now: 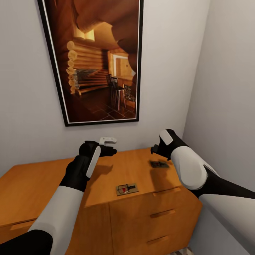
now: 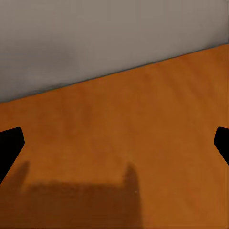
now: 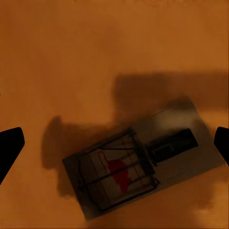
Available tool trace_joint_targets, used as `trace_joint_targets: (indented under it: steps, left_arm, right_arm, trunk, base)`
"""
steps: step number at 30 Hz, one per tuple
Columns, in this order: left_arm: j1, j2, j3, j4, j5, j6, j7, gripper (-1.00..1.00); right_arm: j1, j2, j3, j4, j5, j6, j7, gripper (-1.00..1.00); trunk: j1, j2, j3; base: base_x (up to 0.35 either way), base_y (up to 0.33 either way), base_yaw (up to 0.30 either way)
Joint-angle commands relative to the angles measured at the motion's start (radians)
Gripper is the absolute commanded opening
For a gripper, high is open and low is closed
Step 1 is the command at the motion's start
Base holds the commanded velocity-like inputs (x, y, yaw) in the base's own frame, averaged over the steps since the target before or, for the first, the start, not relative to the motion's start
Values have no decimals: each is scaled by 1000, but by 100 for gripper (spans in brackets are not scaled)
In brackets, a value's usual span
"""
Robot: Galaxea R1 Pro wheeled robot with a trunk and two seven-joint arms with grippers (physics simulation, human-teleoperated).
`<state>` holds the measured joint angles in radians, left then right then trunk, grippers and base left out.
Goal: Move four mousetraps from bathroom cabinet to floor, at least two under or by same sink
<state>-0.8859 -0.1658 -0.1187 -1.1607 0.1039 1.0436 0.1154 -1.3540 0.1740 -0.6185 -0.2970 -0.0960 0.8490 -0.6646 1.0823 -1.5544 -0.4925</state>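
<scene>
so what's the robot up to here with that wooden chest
It is working over the top of the cabinet, where two mousetraps lie. The right gripper hangs open above one mousetrap near the right end, not yet gripping it. The other mousetrap lies near the front edge, untouched. The left gripper is open over bare wood beside the wall.

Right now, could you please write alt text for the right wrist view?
A mousetrap with a red spot lies flat on the orange-brown cabinet top, in shadow, below the open right end effector, whose dark fingertips show at both edges.
</scene>
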Motion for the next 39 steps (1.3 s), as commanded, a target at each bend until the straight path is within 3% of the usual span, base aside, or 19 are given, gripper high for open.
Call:
trace_joint_targets:
  steps: [1,24,39]
  left_arm:
    - [-1,0,-1,-1,10,4,10,100]
    - [-1,0,-1,1,9,4,10,100]
    - [-1,0,-1,1,10,4,10,100]
  right_arm:
    - [0,0,0,-1,-10,1,-9,100]
    - [-2,0,-5,-8,-12,3,-57,100]
    - [-2,0,-72,-16,-94,-11,-186,100]
  trunk:
    - [0,-1,-1]
    - [0,-1,-1]
    - [0,-1,-1]
  base:
    - [104,0,0]
    - [19,0,0]
    - [0,0,0]
